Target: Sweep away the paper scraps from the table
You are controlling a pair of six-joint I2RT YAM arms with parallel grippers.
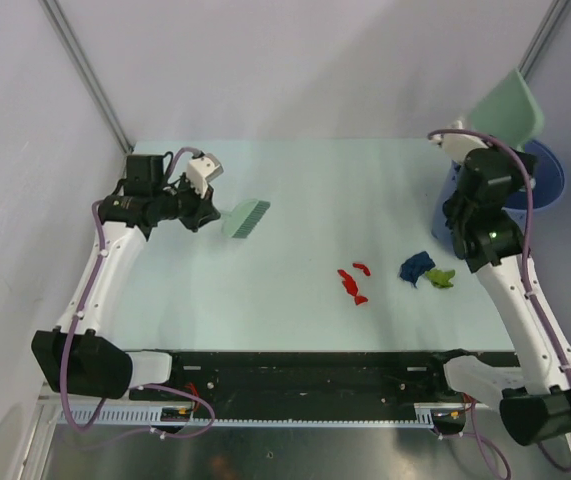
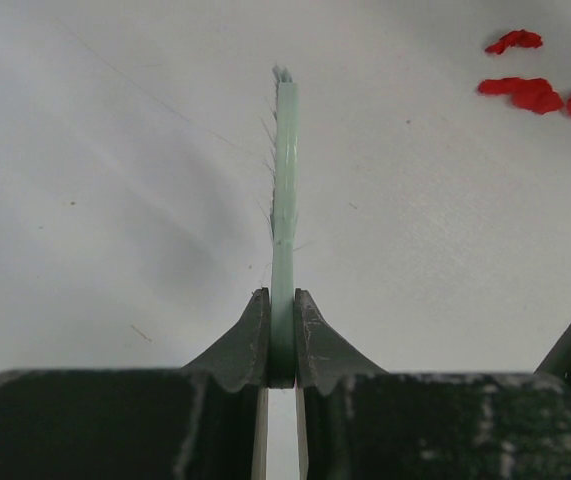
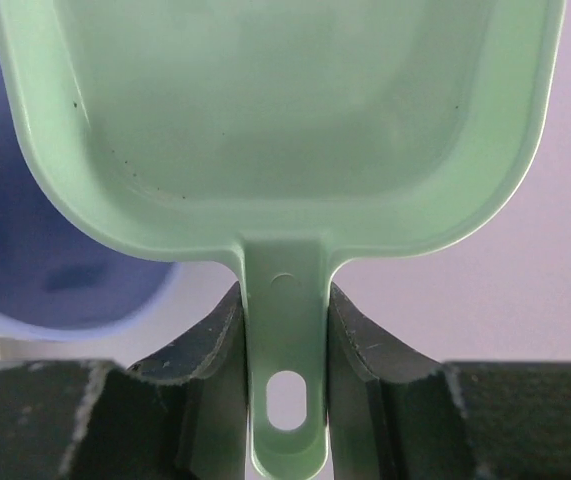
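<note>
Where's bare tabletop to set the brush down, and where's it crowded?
Bare: the far strip of the table between brush and bucket, and the near-left patch from rail up to brush. Crowded: near right, where red scraps, blue scrap and green scrap lie.

The top camera is overlooking the pale mint-green tabletop [image 1: 345,190], sharing red crumpled paper scraps [image 2: 527,91] with the low left-wrist view, while the right-wrist view is closely facing a mint-green plastic dustpan [image 3: 275,110].

A mint-green brush [image 1: 245,217] is at the left, thin and edge-on in the left wrist view, with stray bristles. At far right a matching dustpan [image 1: 508,110] tilts above a blue bucket [image 1: 555,185] (a few dark specks dot its hollow); its handle has an oval hole.
</note>
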